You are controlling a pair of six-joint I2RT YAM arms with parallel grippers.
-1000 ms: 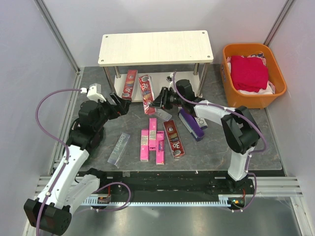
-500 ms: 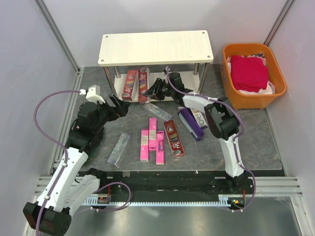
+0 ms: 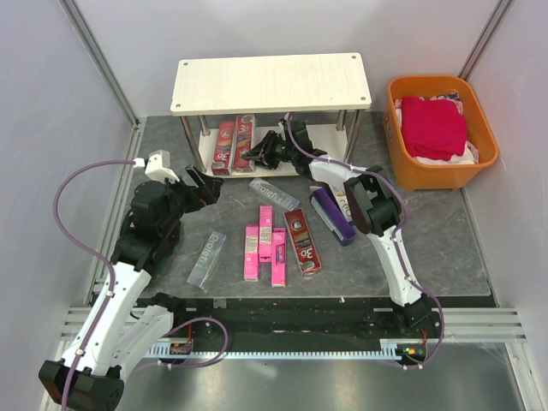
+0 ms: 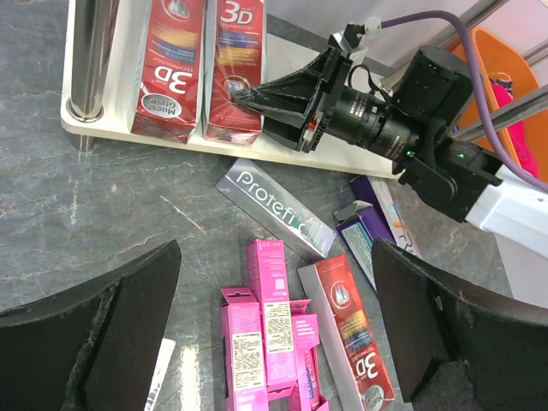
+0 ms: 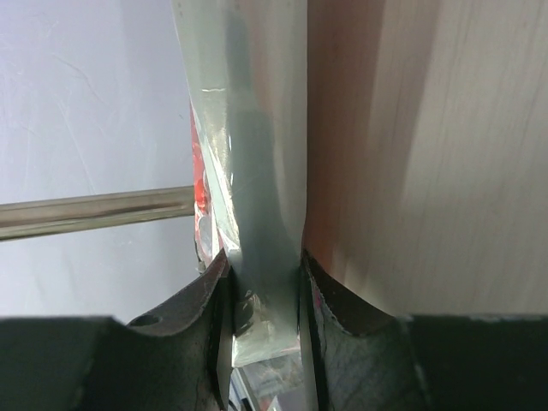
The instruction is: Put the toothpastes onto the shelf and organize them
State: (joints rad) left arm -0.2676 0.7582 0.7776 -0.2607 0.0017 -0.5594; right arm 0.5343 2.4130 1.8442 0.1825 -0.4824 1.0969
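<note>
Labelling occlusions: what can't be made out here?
Top external: part of the held red carton, under the right gripper.
Right wrist: that carton's print, too close and blurred in the right gripper.
Left wrist: bottom-left silver carton, cut off by the left gripper.
Top external: basket contents under the red cloth.

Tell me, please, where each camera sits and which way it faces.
Top external: above and behind the bases, looking down on the table, shelf and orange basket; both arms show.
Left wrist: on the raised left gripper, facing down and forward at the shelf's lower board; its own wide-open fingers frame the bottom corners.
Right wrist: low at the shelf, looking along the red carton clamped in the right gripper.
Shared: top and left-wrist views both show the right gripper holding that carton on the lower board.
</note>
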